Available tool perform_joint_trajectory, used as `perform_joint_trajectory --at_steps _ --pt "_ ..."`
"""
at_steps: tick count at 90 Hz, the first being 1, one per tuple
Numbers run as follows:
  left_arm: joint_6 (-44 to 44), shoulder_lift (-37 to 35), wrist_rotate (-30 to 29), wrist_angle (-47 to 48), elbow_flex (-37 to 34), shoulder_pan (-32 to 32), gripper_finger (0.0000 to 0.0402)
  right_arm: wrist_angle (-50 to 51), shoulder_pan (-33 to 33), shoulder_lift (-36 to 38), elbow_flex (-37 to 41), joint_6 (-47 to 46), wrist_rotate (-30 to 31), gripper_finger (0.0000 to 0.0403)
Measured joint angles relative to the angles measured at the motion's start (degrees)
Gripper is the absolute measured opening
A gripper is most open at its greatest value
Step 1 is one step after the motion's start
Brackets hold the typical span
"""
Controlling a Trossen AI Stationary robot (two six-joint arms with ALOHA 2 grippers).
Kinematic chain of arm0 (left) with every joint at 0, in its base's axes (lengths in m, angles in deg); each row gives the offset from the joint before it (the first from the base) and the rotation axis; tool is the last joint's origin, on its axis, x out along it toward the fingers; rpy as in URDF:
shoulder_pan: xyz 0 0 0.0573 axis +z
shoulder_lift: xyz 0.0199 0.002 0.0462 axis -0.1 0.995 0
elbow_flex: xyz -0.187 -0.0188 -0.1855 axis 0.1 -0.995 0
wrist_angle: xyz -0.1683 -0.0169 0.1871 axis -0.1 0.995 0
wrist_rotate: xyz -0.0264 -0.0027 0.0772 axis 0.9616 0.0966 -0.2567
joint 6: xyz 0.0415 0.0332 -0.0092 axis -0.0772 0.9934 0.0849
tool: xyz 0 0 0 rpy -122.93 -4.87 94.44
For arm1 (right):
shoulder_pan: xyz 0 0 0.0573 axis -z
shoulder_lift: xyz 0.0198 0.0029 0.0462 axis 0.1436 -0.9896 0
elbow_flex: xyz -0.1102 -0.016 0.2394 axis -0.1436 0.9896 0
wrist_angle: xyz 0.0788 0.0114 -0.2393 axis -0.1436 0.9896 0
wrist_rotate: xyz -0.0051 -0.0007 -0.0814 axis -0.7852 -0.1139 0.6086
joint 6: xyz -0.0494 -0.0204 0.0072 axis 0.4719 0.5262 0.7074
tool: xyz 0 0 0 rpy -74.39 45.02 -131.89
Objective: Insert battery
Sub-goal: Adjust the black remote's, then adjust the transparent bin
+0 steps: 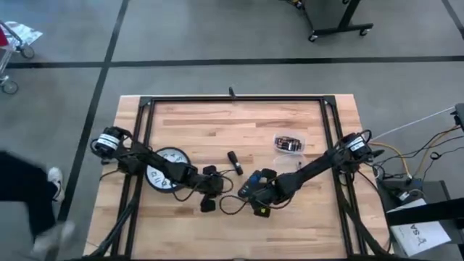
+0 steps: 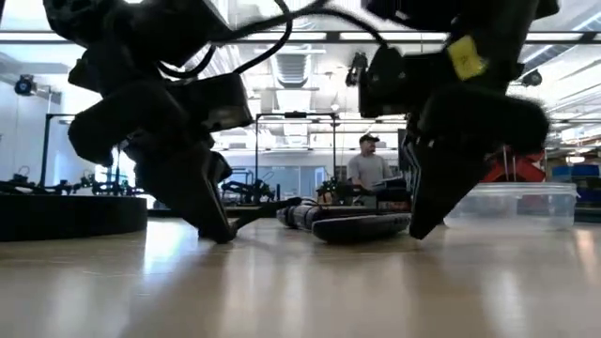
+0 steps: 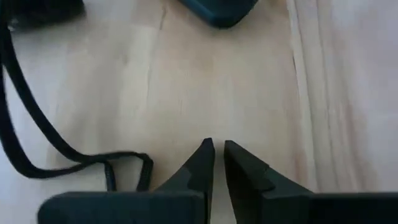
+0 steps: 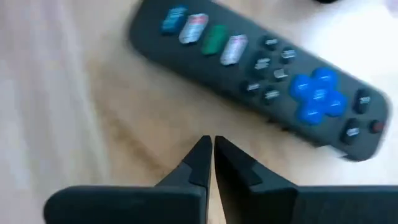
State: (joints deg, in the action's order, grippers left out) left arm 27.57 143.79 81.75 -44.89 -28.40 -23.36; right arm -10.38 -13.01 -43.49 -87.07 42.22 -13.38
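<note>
A black remote [image 4: 261, 81] lies face up on the wooden table [image 1: 217, 123], its coloured buttons and blue pad showing; the high view has it near the middle [image 1: 234, 161]. My right gripper [image 4: 209, 144] is shut, low over the wood just short of the remote. My left gripper [image 3: 216, 148] is also shut, low over bare wood to the left of the right one [image 1: 210, 201]. A clear box [image 1: 290, 143] at the right holds small dark things; I cannot make out a battery among them.
A round clock [image 1: 163, 172] lies under the left arm. A black cable [image 3: 37, 143] loops on the wood beside my left gripper. A black frame [image 1: 232, 99] borders the table. A person [image 2: 368, 167] stands far behind. Bare wood lies toward the far edge.
</note>
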Motion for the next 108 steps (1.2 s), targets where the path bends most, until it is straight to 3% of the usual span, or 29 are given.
perform_joint_trajectory --at_steps 21,40,59,75,92,108 --pt "-4.7 -0.8 1.1 -0.1 -0.1 -4.0 0.0022 -5.5 3.3 -1.1 0.2 3.1 0.6 0.0002" --pt "-9.9 -0.9 0.8 -2.6 -0.2 -10.0 0.0022 -12.2 4.4 -0.8 0.1 6.0 5.8 0.0002" --pt "-13.5 -1.9 -2.5 -3.0 -0.2 -14.0 0.0022 -10.6 3.9 0.1 -0.5 6.5 5.8 0.0002" --pt "-13.9 -4.4 -3.8 -3.8 -0.2 -15.0 0.0022 -5.1 1.1 3.4 -0.5 5.4 6.0 0.0002" --pt "-12.2 -8.7 -5.9 -6.4 -0.2 -15.0 0.0022 6.2 -1.3 9.0 -0.1 1.4 14.4 0.0002" --pt "-9.0 -13.3 -8.5 -6.8 -0.2 -15.0 0.0022 15.6 -1.0 13.4 1.0 -0.6 15.0 0.0002"
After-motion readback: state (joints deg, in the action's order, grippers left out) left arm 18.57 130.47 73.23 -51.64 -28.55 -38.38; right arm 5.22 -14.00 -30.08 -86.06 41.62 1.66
